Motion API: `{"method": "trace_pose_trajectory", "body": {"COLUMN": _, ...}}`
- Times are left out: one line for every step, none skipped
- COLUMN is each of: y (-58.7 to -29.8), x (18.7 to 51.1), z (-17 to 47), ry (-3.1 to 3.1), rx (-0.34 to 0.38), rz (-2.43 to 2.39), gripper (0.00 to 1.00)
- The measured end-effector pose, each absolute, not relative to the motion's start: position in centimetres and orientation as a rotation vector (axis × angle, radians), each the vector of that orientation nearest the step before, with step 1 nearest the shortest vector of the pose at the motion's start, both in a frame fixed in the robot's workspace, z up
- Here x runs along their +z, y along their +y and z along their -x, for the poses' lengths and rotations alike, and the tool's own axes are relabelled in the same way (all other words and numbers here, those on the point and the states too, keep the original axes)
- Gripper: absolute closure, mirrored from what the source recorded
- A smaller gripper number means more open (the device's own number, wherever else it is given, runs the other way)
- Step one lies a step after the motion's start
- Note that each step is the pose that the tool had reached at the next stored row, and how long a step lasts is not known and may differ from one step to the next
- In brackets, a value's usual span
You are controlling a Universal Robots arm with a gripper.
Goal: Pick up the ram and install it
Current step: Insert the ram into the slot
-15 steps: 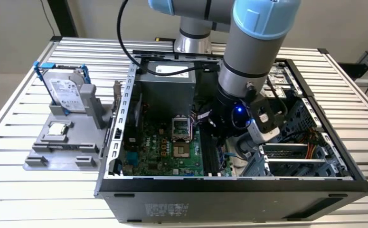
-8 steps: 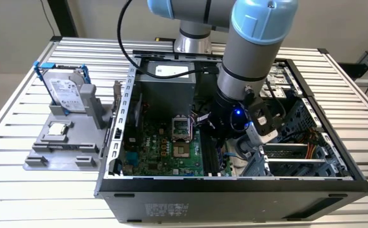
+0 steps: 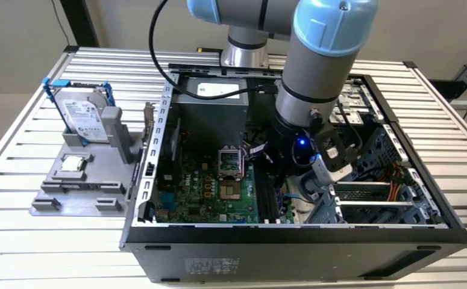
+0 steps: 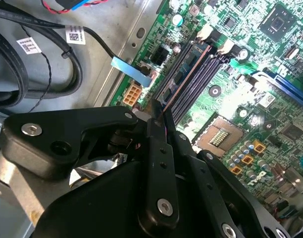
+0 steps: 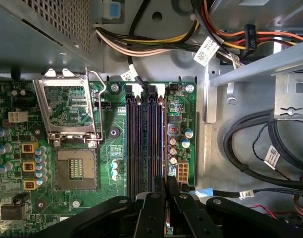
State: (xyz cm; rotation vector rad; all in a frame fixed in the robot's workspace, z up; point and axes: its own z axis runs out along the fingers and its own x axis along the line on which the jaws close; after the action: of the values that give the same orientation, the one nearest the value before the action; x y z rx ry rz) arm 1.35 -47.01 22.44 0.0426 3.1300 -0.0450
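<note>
The ram (image 4: 187, 69) is a thin stick seen edge-on, standing in the memory slot farthest from the processor socket (image 4: 222, 136). In the first wrist view the ram (image 5: 164, 144) runs along the outer slot of the row. My gripper (image 4: 159, 116) has its black fingers pressed close together on the stick's near end. The first wrist view shows the gripper (image 5: 166, 191) at that end of the slots. In the exterior view the arm's wrist (image 3: 297, 150) reaches down inside the open computer case (image 3: 297, 235), over the motherboard (image 3: 209, 192).
A grey holder (image 3: 81, 192) at the exterior view's left carries a hard drive in a blue frame (image 3: 84, 117) and a small square processor (image 3: 72, 162). Black cables (image 5: 250, 129) and a drive cage (image 3: 378, 198) crowd the case beside the slots. The open processor socket (image 5: 75, 168) lies close by.
</note>
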Motion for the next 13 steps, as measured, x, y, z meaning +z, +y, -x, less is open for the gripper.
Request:
{"method": "trace_pose_trajectory", "body": {"y": -47.00, "x": 22.41, "z": -1.35, "ry": 3.130, "rx": -0.045, "rz": -0.043, "gripper": 1.00}}
{"method": "trace_pose_trajectory", "body": {"y": -47.00, "x": 22.39, "z": -1.35, "ry": 3.130, "rx": -0.045, "rz": -0.043, "gripper": 1.00}}
{"method": "trace_pose_trajectory", "body": {"y": -46.99, "x": 22.37, "z": -1.35, "ry": 3.130, "rx": -0.045, "rz": -0.043, "gripper": 1.00}}
{"method": "trace_pose_trajectory", "body": {"y": -46.97, "x": 22.30, "z": -1.35, "ry": 3.130, "rx": -0.045, "rz": -0.043, "gripper": 1.00}}
{"method": "trace_pose_trajectory", "body": {"y": -46.94, "x": 22.21, "z": -1.35, "ry": 3.130, "rx": -0.045, "rz": -0.043, "gripper": 1.00}}
{"method": "trace_pose_trajectory", "body": {"y": -46.92, "x": 22.17, "z": -1.35, "ry": 3.130, "rx": -0.045, "rz": -0.043, "gripper": 1.00}}
{"method": "trace_pose_trajectory", "body": {"y": -46.91, "x": 22.16, "z": -1.35, "ry": 3.130, "rx": -0.045, "rz": -0.043, "gripper": 1.00}}
{"method": "trace_pose_trajectory", "body": {"y": -46.91, "x": 22.16, "z": -1.35, "ry": 3.130, "rx": -0.046, "rz": -0.043, "gripper": 1.00}}
{"method": "trace_pose_trajectory", "body": {"y": -46.92, "x": 22.15, "z": -1.35, "ry": 3.130, "rx": -0.046, "rz": -0.043, "gripper": 1.00}}
{"method": "trace_pose_trajectory", "body": {"y": -46.91, "x": 22.14, "z": -1.34, "ry": 3.130, "rx": -0.045, "rz": -0.043, "gripper": 1.00}}
{"method": "trace_pose_trajectory", "body": {"y": -46.91, "x": 22.13, "z": -1.34, "ry": 3.130, "rx": -0.045, "rz": -0.043, "gripper": 1.00}}
{"method": "trace_pose_trajectory", "body": {"y": -46.91, "x": 22.13, "z": -1.34, "ry": 3.131, "rx": -0.045, "rz": -0.043, "gripper": 1.00}}
{"method": "trace_pose_trajectory", "body": {"y": -46.91, "x": 22.13, "z": -1.31, "ry": 3.131, "rx": -0.045, "rz": -0.043, "gripper": 1.00}}
